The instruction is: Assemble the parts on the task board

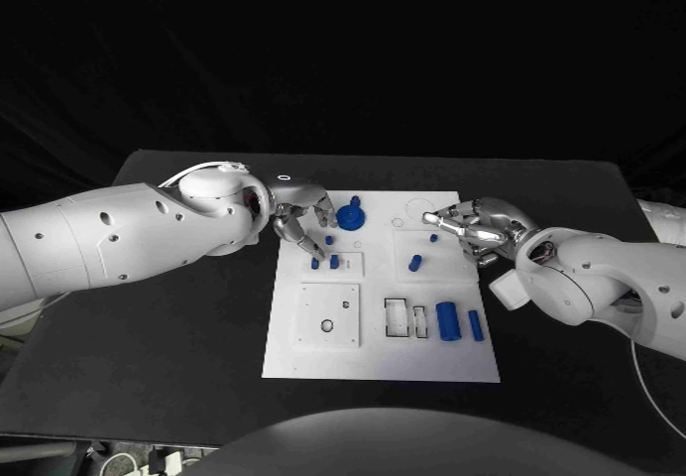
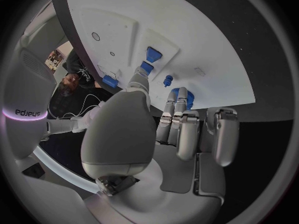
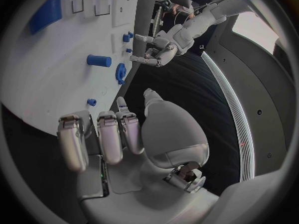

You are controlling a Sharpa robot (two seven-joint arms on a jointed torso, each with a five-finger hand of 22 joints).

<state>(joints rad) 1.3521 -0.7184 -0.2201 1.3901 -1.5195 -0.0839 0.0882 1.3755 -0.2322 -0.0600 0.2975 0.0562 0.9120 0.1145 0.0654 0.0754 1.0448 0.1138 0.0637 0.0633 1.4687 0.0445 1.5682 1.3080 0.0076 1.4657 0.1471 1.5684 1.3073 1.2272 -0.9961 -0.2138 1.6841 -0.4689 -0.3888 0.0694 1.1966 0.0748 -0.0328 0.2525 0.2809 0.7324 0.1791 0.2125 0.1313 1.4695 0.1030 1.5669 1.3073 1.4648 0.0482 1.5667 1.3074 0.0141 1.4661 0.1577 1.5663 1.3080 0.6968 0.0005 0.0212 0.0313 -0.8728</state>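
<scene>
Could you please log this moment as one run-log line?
left hand: fingertip touching blue part on task board | right hand: open, over board's far right | blue gear: untouched

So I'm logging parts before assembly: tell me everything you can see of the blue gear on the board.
The blue gear is a round toothed wheel with a stubby hub rising from its middle, plastic by its look. It sits flat at the far edge of the white task board, beside the left hand, whose fingers are close to it; contact cannot be told.
</scene>
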